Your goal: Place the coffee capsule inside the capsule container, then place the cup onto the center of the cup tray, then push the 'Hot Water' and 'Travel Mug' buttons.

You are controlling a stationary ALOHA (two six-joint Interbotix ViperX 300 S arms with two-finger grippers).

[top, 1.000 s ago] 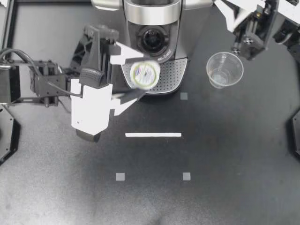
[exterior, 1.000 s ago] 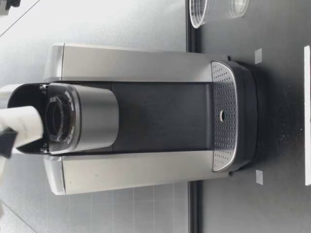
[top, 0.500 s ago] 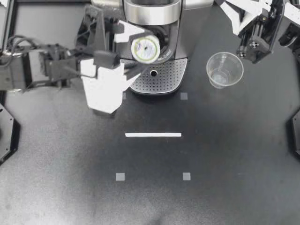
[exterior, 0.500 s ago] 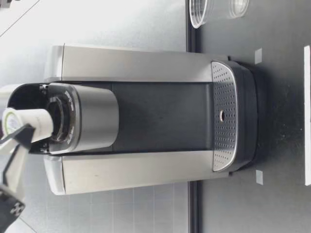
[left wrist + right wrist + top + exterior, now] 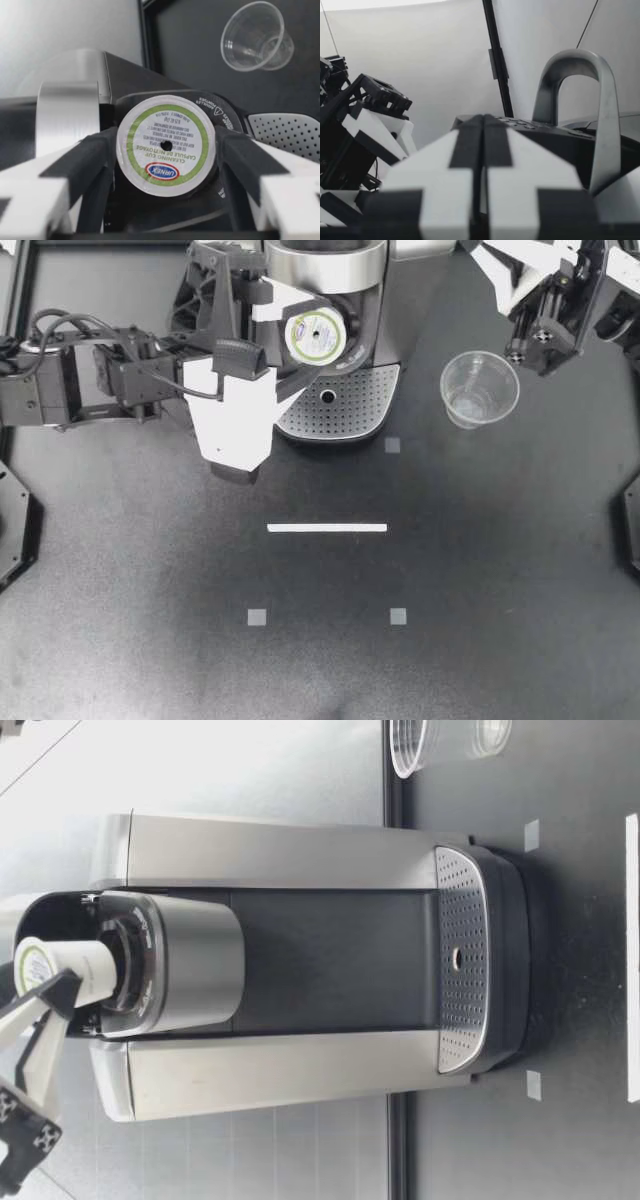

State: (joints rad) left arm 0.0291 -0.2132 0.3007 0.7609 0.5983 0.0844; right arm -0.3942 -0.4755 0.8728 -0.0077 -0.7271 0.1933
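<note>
My left gripper [image 5: 306, 341] is shut on the coffee capsule [image 5: 314, 337], a white pod with a green-ringed foil lid. The black fingers [image 5: 87, 160] press the capsule [image 5: 166, 145] from both sides. It hangs upright just above the open capsule container [image 5: 222, 114] in the machine's head. In the low view the capsule [image 5: 62, 968] sits at the container's mouth [image 5: 125, 965]. The clear plastic cup [image 5: 479, 388] stands on the table beside the machine. My right gripper [image 5: 490, 262] is shut and empty, raised behind the cup; its fingers [image 5: 470, 165] meet.
The silver coffee machine [image 5: 400, 280] stands at the table's back centre with its perforated cup tray [image 5: 355, 405] in front. Its lid handle [image 5: 607, 115] is raised. A white tape strip [image 5: 326, 528] and small square markers [image 5: 392, 445] lie on the black table.
My left gripper has carried the capsule from over the cup tray back toward the machine's head, to just above the capsule container. The cup has not moved.
</note>
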